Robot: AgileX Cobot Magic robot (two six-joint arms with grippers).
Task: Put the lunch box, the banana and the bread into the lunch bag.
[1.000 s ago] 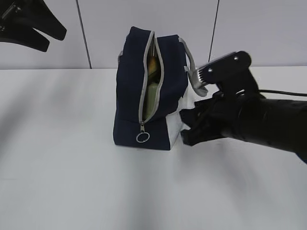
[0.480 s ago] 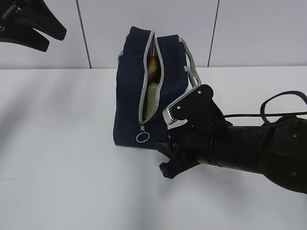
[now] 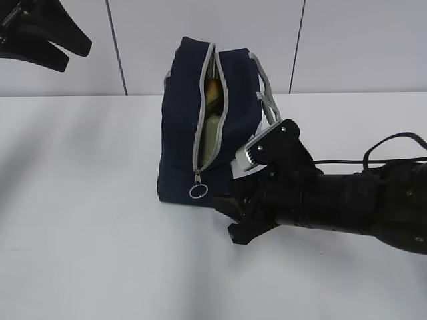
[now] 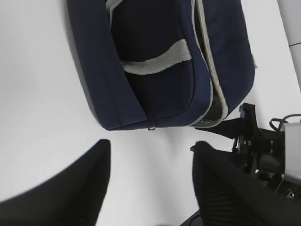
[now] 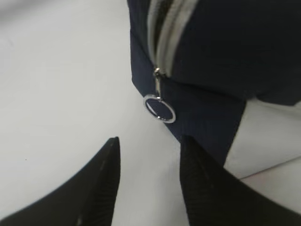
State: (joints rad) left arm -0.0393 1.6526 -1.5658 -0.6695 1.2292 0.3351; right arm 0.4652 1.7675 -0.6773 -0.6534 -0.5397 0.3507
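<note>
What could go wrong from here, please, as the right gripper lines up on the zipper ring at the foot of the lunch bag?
1. The ring pull is small and lies flat against the fabric; the open right gripper could close on cloth or miss it.
2. The lunch bag stands upright with nothing bracing it: the left gripper hangs open well away, so a pull may tip or drag it.
3. Contents show through the gaping zipper and might snag the slider.

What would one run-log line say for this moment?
navy-blue fabric lunch bag: upright, zipper open | ring pull: hanging free | right tool: open, aimed at pull | left tool: open, empty
</note>
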